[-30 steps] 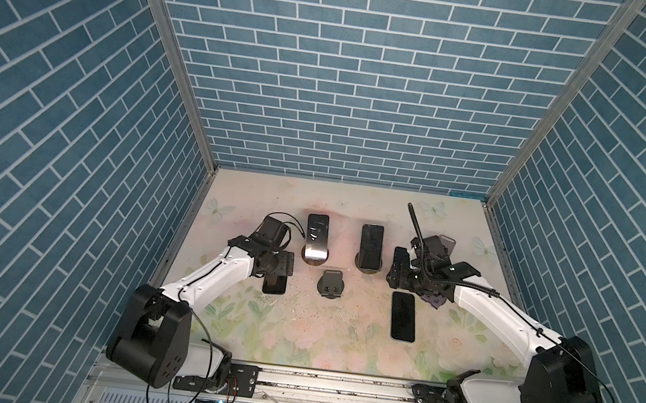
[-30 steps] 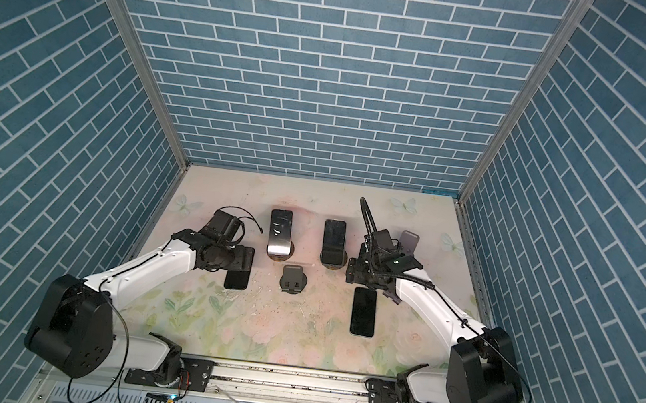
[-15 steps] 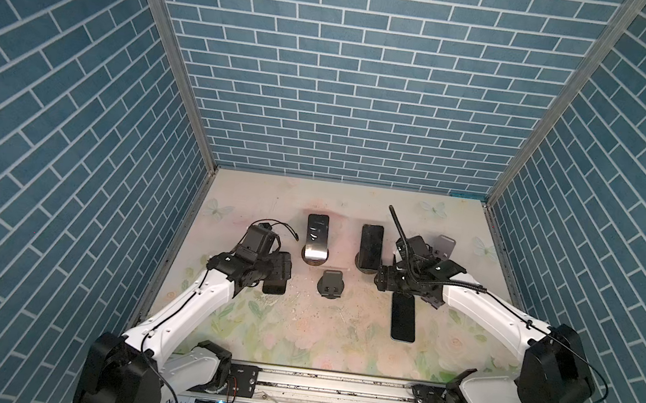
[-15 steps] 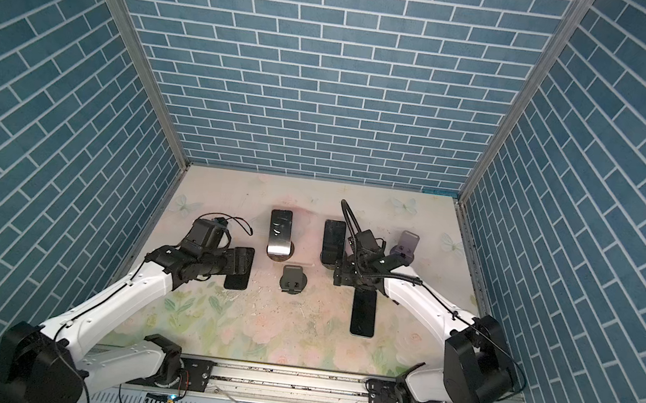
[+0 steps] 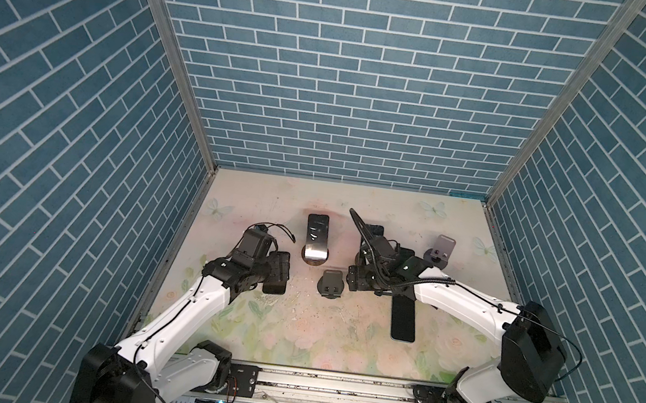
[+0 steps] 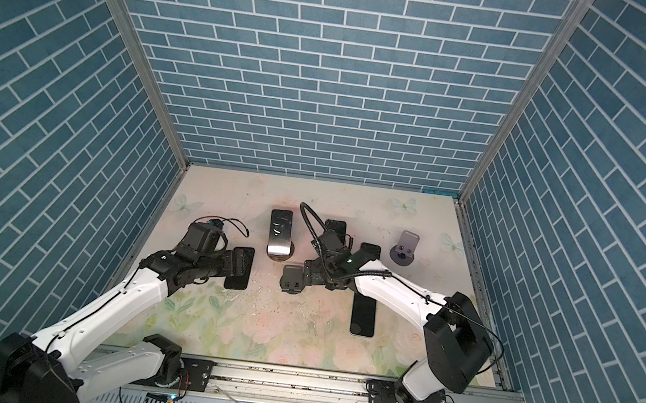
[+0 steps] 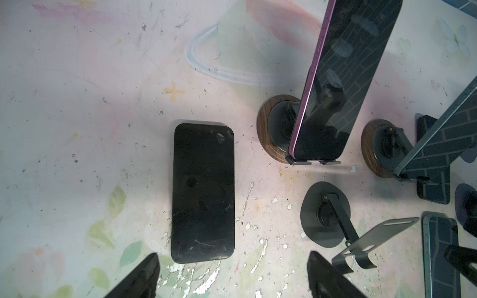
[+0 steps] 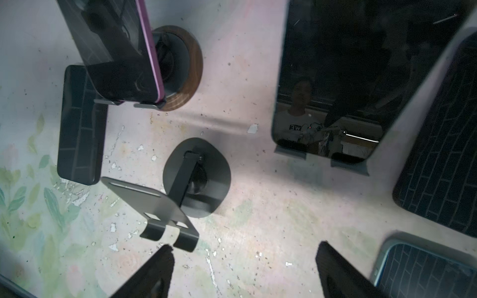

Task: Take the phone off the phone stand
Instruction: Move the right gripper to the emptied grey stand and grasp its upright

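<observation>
1. Purple trims one standing handset. This purple-edged phone (image 5: 317,233) leans on a wood-based stand (image 7: 268,134) near the middle of the table (image 7: 77,116). Its bottom edge sits in the stand's lip, and its long axis rises and tips back toward the rear wall.
2. Just beside it a blue-edged phone (image 7: 444,134) leans the same way on a second wooden stand (image 7: 367,147). In both top views the right arm hides most of this phone, so I cannot say for sure which of the two comes off next.
3. The left gripper (image 7: 232,277) hangs with its jaws well apart and nothing in them, above the near end of a black phone (image 7: 202,193) that lies flat on the table.
4. The right gripper (image 8: 245,271) is likewise spread wide and empty, close to an empty dark stand (image 8: 216,165).
5. The purple-edged phone lies ahead of the left gripper and toward the table's middle, with open table between them. The blue-edged phone lies close ahead of the right gripper.
6. My judgement is that each arm suits the phone nearest it. The jaws should close across the phone's narrow width and lift along its lean, so the bottom edge clears the lip.
</observation>
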You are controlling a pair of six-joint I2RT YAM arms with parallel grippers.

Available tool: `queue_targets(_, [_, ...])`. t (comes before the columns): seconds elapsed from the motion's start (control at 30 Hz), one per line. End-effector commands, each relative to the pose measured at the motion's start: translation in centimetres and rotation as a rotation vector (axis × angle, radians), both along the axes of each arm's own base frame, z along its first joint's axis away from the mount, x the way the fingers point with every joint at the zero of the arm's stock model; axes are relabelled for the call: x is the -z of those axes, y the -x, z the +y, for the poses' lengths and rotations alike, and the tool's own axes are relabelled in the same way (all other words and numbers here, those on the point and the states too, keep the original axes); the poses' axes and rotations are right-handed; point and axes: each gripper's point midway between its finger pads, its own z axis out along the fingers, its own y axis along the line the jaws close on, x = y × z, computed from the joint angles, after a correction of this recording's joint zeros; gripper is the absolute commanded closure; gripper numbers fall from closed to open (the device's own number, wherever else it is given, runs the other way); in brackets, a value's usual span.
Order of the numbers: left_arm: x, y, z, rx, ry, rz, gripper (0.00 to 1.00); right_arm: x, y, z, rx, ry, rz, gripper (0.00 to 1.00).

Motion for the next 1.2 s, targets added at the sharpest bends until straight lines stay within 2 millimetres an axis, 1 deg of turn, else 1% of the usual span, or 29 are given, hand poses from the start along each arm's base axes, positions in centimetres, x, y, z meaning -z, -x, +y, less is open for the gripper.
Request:
queue_targets(0.0, [1.0, 0.6, 0.9, -0.030, -0.035, 0.017, 0.10, -2.9, -1.6, 2.2, 0.060, -0.028, -0.109, 0.09])
queue_targets(0.13, [1.4, 0.9, 1.3, -0.038, -0.048, 0.019, 0.10, -3.2, -1.3, 4.0, 0.040, -0.022, -0.141, 0.04])
queue_targets(0.27, [1.7, 1.2, 1.6, -0.043, -0.057, 0.018, 0.10, -3.0, -1.2, 5.4, 0.038, -0.020, -0.138, 0.02])
queue_targets(0.47, [2.0, 1.6, 2.0, -0.043, -0.072, 0.022, 0.10, -1.5, -1.4, 6.6, 0.050, 0.010, -0.100, 0.02])
queue_targets(0.7, [2.2, 1.9, 2.2, -0.043, -0.080, 0.018, 0.09, 0.3, -1.8, 7.4, 0.064, 0.042, -0.066, 0.04])
queue_targets(0.83, [2.4, 2.0, 2.3, -0.045, -0.081, 0.020, 0.09, 1.4, -1.8, 7.6, 0.068, 0.065, -0.046, 0.06])
queue_targets(0.9, [2.6, 2.0, 2.3, -0.046, -0.084, 0.023, 0.10, 1.8, -1.6, 7.7, 0.067, 0.070, -0.036, 0.09])
queue_targets(1.03, [2.8, 2.0, 2.3, -0.045, -0.083, 0.026, 0.09, 2.3, -1.5, 7.6, 0.070, 0.084, -0.022, 0.16])
queue_targets(1.17, [2.8, 1.8, 2.2, -0.045, -0.080, 0.023, 0.09, 2.6, -1.4, 7.5, 0.069, 0.088, -0.015, 0.25])
